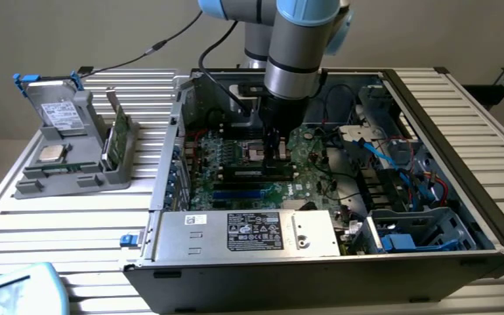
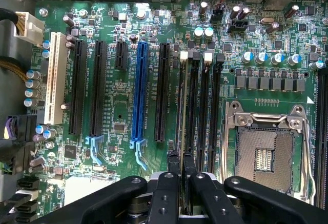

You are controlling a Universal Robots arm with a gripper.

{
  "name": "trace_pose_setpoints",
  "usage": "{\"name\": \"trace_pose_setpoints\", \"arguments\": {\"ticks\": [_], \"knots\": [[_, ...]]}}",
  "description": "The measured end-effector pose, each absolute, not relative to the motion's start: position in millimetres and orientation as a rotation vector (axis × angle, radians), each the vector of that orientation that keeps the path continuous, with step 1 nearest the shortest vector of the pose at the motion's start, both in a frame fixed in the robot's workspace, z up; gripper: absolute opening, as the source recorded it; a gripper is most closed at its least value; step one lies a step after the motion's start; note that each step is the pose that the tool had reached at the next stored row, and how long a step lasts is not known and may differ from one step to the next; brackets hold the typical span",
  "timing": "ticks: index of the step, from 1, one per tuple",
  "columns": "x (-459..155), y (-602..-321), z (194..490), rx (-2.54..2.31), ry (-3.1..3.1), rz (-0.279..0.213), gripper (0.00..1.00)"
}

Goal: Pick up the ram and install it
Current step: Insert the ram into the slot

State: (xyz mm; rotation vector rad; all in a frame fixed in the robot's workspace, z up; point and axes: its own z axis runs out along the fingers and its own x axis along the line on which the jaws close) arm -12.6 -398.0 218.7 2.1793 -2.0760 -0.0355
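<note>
In the exterior view the claw point(image 1: 274, 157) hung low inside the case point(image 1: 322, 282), just above the motherboard point(image 1: 314, 161), and in the wrist view its fingers point(image 2: 173, 165) were clamped on the ram point(image 2: 181, 111), which ran edge-on straight out from them, just beside the black slots point(image 2: 205, 111).

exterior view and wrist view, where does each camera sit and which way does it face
Exterior view: off the arm, above the open computer case, looking down into it; the arm hangs down with the gripper at the motherboard.
Wrist view: on the wrist, looking along the fingers straight at the motherboard; the fingers grip the ram, seen edge-on over the memory slots.
Shared: gripper, motherboard, memory slots, CPU socket, blue slot.
</note>
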Motion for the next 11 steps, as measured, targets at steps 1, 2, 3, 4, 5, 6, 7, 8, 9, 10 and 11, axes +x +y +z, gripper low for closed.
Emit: {"name": "trace_pose_setpoints", "arguments": {"ticks": [1,2,3,4,5,6,7,8,9,10,11], "knots": [[-12.6,-398.0,218.6,2.179,-2.076,-0.035,0.14],[-12.6,-398.0,218.6,2.179,-2.076,-0.035,0.14],[-12.6,-398.0,218.6,2.179,-2.076,-0.035,0.14],[-12.6,-398.0,218.4,2.179,-2.076,-0.035,0.14],[-12.6,-397.9,217.6,2.179,-2.076,-0.036,0.14],[-12.6,-398.0,217.2,2.179,-2.076,-0.036,0.14],[-12.6,-398.0,217.2,2.179,-2.076,-0.035,0.14],[-12.6,-398.0,217.2,2.179,-2.076,-0.035,0.14],[-12.6,-398.0,217.2,2.179,-2.076,-0.035,0.14],[-12.6,-398.0,217.2,2.179,-2.076,-0.035,0.14],[-12.6,-398.0,217.2,2.179,-2.076,-0.035,0.14]]}}
